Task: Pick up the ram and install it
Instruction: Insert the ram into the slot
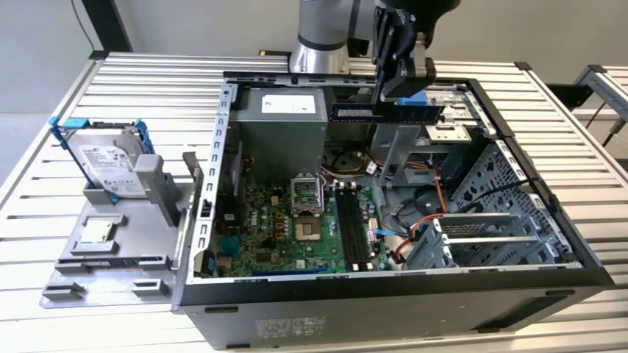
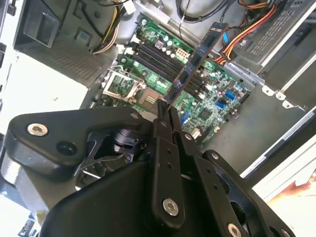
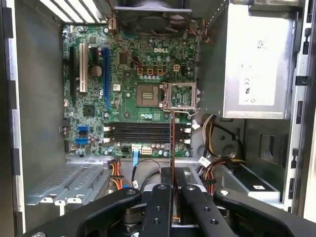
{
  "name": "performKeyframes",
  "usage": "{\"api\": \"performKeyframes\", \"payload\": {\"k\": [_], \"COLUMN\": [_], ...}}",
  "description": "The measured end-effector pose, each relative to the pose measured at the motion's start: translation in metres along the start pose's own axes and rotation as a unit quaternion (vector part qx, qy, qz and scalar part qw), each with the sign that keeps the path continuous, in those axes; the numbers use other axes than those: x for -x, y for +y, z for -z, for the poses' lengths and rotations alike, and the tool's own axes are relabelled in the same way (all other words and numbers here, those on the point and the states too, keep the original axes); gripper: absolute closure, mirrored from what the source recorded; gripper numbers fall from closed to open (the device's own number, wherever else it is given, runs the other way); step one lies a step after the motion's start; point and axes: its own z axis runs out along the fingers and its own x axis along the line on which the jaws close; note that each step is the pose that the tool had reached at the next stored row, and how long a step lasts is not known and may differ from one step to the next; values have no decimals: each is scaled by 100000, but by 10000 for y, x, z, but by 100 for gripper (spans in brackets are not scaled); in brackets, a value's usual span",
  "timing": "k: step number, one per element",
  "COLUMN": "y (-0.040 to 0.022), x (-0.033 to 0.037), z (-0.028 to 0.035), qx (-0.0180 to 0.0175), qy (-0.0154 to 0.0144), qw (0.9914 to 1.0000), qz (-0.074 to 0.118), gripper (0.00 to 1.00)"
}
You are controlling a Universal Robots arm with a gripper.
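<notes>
gripper [image 1: 401, 97]: clamped on the ram, flat faces pinched near the middle, both ends of the stick jutting free
ram [image 1: 358, 112]: held in the air in the upper middle of the exterior view, level, above the open computer case [image 1: 393, 294] and well clear of the motherboard; not seated
heading: in the exterior view, lies across the line of the memory slots [image 1: 355, 220] rather than along them; seen edge-on in the first wrist view, crossing them
doing it well: judged to need the long edge brought parallel to one slot, notch matched to the key, end latches open, then a straight, even press with no tilt; grip near the middle may let either end rock
close by: cpu socket [image 1: 304, 193] just beside the slots, bare and easily damaged
in the way: orange and black cables [image 1: 432, 209] looping near the slots toward the exterior view's right; drive cage [image 1: 490, 232] beyond them; power supply [image 1: 279, 109] near one of the ram's free ends
apart: hard drive [image 1: 103, 158] in a blue bracket outside the case, at the exterior view's left, no hindrance
</notes>
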Motion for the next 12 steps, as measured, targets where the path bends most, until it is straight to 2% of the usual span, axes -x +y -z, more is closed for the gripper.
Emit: {"api": "performKeyframes", "payload": {"k": [3, 6, 9, 12], "y": [1, 1, 1, 1], "x": [0, -1, -1, -1], "z": [0, 0, 0, 0], "qx": [-37, -73, -111, -149], "qy": [18, 31, 48, 64], "qw": [99981, 99927, 99830, 99699], "qz": [-1943, -3816, -5820, -7756], "gripper": [100, 100, 100, 100]}}
